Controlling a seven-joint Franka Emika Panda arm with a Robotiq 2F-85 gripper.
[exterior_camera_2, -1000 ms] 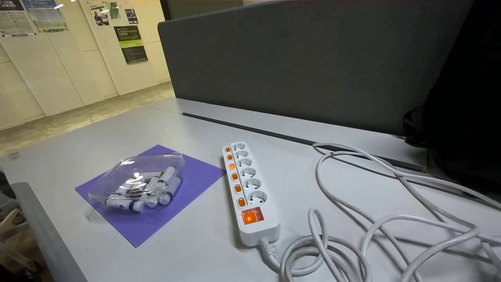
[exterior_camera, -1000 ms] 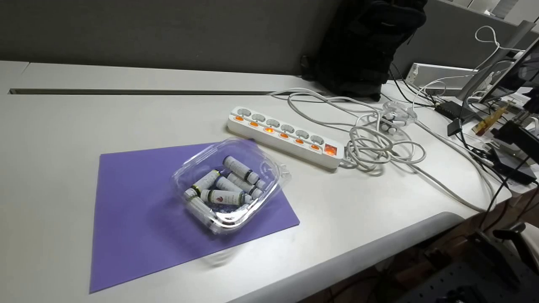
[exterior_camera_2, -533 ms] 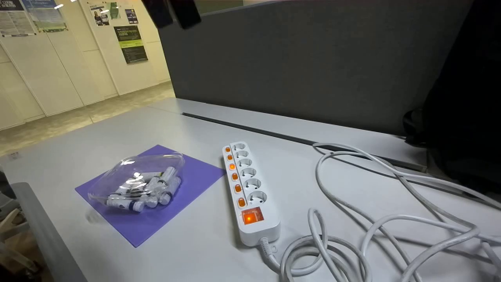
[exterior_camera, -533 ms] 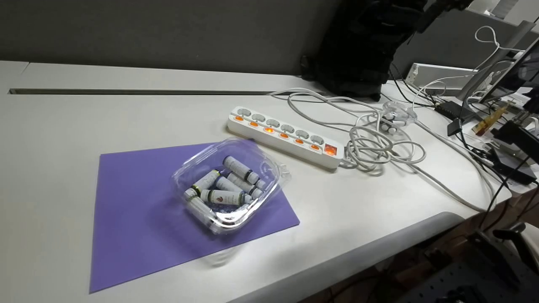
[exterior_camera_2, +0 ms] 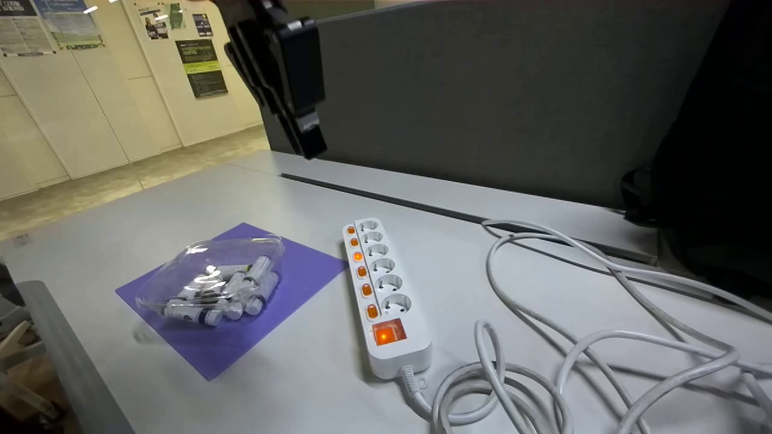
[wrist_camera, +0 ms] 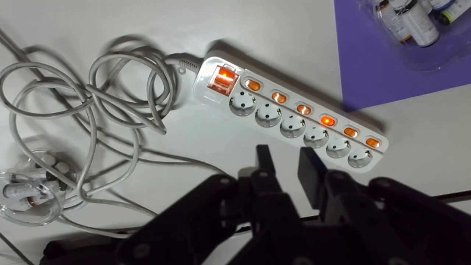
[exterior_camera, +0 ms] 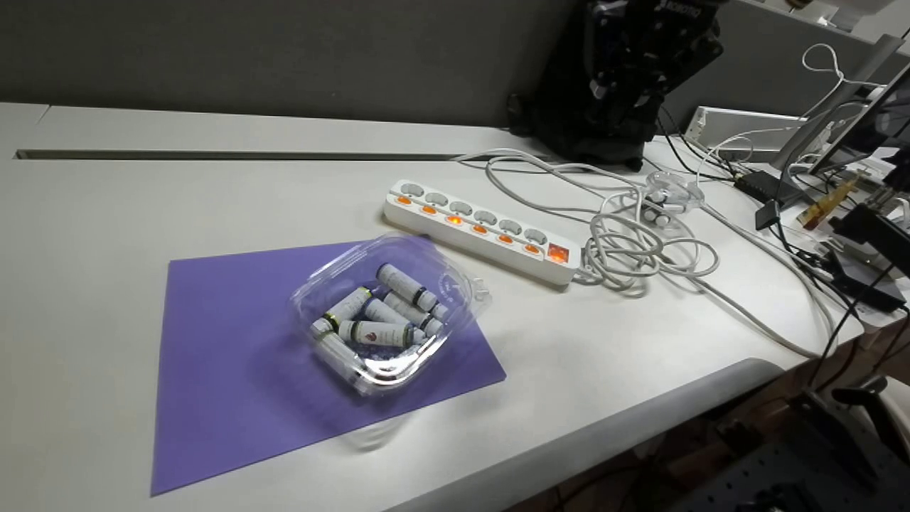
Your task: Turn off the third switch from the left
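Jaws parted with a clear gap, the black gripper [wrist_camera: 283, 150] hangs above the desk [wrist_camera: 213, 141]; on the white power strip [wrist_camera: 285, 107], the third switch [wrist_camera: 327, 120] from the cord-free end glows orange-red

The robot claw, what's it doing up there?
The robot's gripper hangs in the air, open and holding nothing. Its job is to turn off the third switch on the white power strip, counting from the left in an exterior view. That switch glows brighter than the other small switches, so it's probably on, and nothing is touching it. A clear tub of little bottles sits on the purple mat nearby.
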